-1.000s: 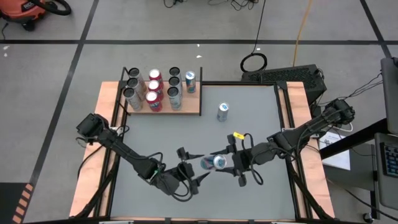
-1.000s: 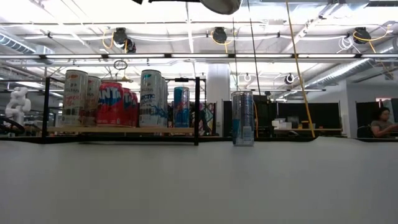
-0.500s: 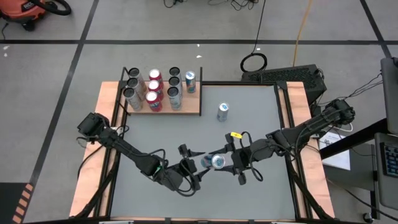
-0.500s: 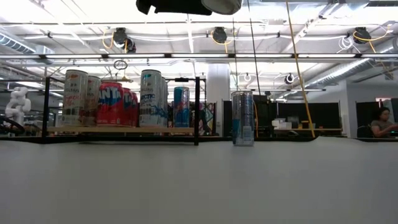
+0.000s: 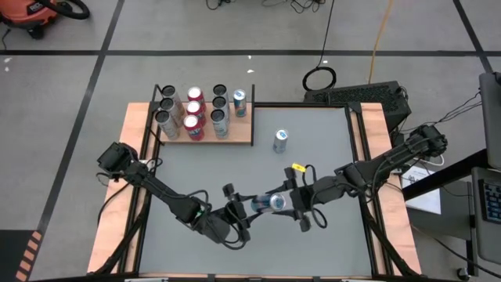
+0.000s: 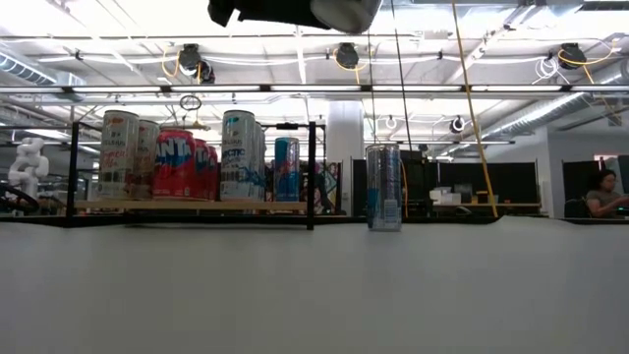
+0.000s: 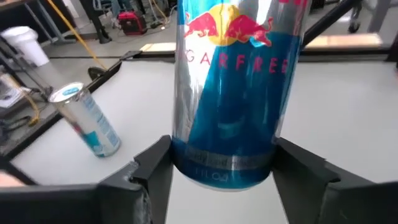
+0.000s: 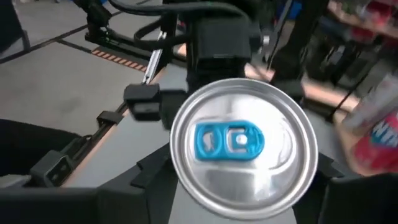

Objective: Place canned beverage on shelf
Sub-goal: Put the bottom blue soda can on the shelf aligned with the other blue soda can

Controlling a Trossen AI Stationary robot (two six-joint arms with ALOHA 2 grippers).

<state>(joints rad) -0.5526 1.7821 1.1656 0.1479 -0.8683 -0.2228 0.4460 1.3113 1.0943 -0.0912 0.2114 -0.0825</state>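
**A:** Where is the held can [image 5: 270, 202]?

**B:** Well apart from the shelf [image 5: 243, 130], out beyond its front edge and somewhat to its right. It hangs in the air above the table [image 5: 329, 157]; the low view shows it high over the surface.

**A:** What has hold of it?

**B:** The left tool [image 5: 252, 210]. In the left wrist view its fingers [image 7: 152, 171] press against both sides of the blue and silver body, near the base.

**A:** And the right tool [image 5: 288, 205]?

**B:** It sits at the can's other end, farther from the shelf than the left tool. Its wrist view looks straight at the silver lid with the blue tab. Whether it grips the can, I cannot tell.

**A:** What stands on the shelf?

**B:** The shelved cans [image 5: 193, 112], upright in rows, some silver, some red.

**A:** Anything else near it?

**B:** A lone can [image 5: 281, 140] stands upright on the table, just beside the shelf's front right corner and off the board. It lies behind the held can.
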